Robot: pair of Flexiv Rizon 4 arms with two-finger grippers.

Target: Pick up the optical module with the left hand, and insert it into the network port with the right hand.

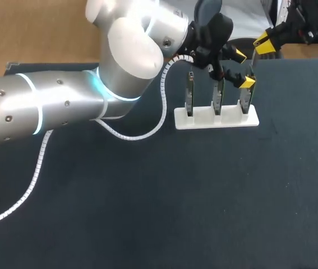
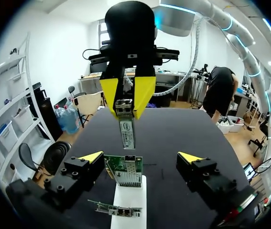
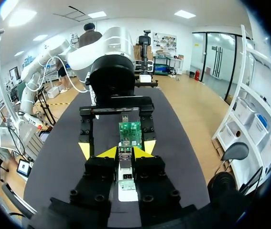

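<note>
Reaches in from the left with the left arm [image 1: 63, 101], low across the dark worktop [image 1: 147, 213], as far as the white stand [image 1: 203, 119] and its three upright network cards [image 1: 217, 96]. Sets the left end effector [image 1: 242, 68] around the rightmost card [image 2: 125, 171], fingers spread wide, one yellow tip on each side, clear of the board and gripping nothing. Reads as a pose that frames the target while staying off the port, though cannot tell for certain.

Carries the optical module [image 2: 126, 129] further right, in the right end effector [image 2: 127, 107], just over that same card. Clamps the yellow tips on the module's upper end from both sides and lets the metal body hang straight down. Holds it upright most likely to line its long axis up with the network port [image 2: 130, 160] at the card's top edge, ready for a straight push. Leaves a gap between module tip and port, so not yet inserted. Shows module and card in one line, roughly centred, from the right wrist.
</note>
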